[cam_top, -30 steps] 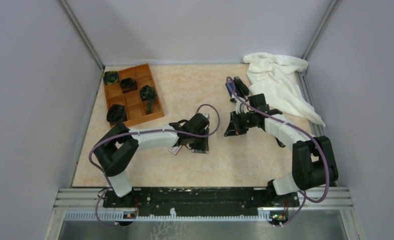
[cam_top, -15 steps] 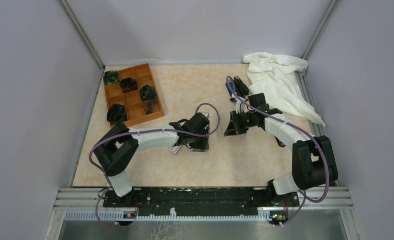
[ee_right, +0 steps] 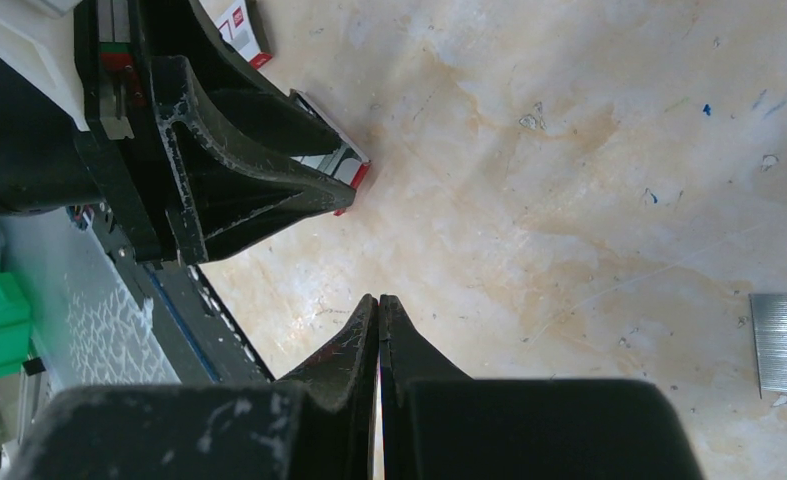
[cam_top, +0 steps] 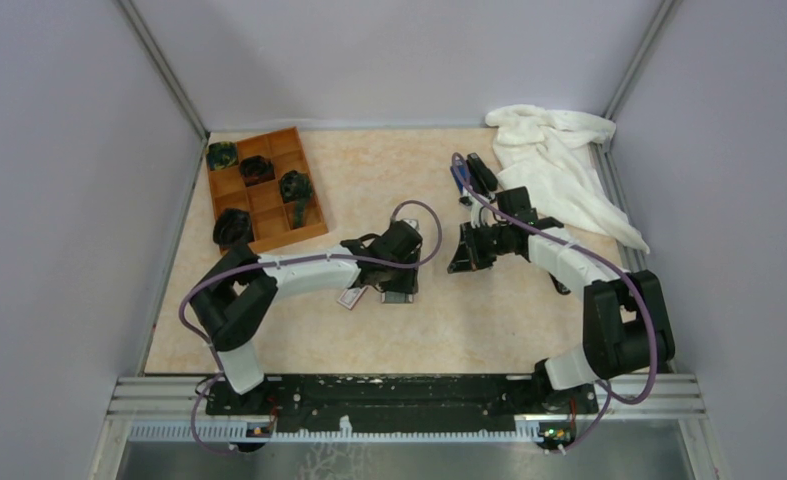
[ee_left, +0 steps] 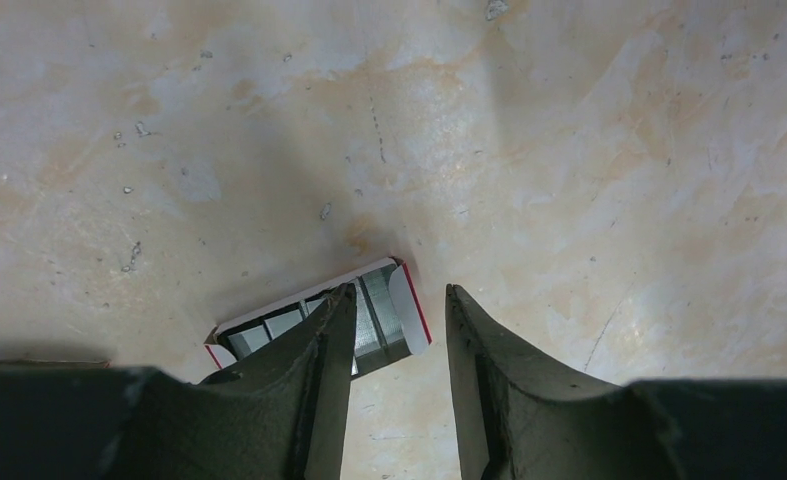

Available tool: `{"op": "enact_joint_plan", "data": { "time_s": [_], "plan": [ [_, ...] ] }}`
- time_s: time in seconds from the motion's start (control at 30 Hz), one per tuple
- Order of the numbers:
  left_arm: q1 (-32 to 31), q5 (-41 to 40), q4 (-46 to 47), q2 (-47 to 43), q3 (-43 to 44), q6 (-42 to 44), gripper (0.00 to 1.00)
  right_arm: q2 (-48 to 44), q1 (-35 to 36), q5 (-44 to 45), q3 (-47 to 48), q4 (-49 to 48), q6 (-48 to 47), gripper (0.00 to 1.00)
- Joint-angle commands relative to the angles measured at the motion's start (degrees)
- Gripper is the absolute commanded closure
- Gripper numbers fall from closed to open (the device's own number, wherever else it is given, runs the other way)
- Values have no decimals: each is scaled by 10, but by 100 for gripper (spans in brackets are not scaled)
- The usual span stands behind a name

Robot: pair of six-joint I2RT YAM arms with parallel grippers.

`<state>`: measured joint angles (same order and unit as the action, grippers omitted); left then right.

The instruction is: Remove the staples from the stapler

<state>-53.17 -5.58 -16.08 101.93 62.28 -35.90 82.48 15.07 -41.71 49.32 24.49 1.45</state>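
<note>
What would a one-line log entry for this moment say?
left gripper: open, by card box | right gripper: shut, empty | staples: loose strip lying on table

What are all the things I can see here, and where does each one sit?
orange-brown wooden compartment tray: one, far left of the table.
dark lumpy objects: four, blackish, each in its own tray compartment.
crumpled white cloth: one, far right corner.
slim black stapler: one, beside the cloth, with something blue next to it.
small white-and-red card box: one, open, grey blocks inside, below the left end effector.
silvery-grey ridged staple strip: one, lying loose on the table.
beige marbled table: one, under everything.
left arm, right arm: two, white and black.
left end effector: open, over the box.
right end effector: shut, holding nothing.
</note>
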Motion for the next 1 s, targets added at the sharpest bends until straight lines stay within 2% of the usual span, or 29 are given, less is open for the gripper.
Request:
{"op": "enact_joint_plan", "data": {
  "time_s": [0.0,0.47,0.57,0.67,0.77,0.87,0.93,0.97],
  "plan": [
    [-3,-17,-21,12,16,8,55,1,-4,-13,30,-8,-11,100],
    [-14,-30,-15,-37,20,16,56,-1,-4,-13,34,-2,-23,100],
    [-17,-21,34,-77,-7,28,55,-7,-5,-40,41,14,-66,100],
    [-17,7,136,-138,-72,59,55,-16,-4,-81,55,50,-148,100],
    [-17,17,240,-212,-155,90,51,-34,-5,-75,66,80,-202,96],
    [-14,-1,318,-288,-244,125,37,-75,-6,-49,62,75,-240,90],
    [-9,-16,363,-334,-312,146,21,-118,-6,-41,53,56,-256,80],
    [-1,-26,375,-356,-337,149,9,-133,-6,-44,51,48,-264,75]
  ]
}}
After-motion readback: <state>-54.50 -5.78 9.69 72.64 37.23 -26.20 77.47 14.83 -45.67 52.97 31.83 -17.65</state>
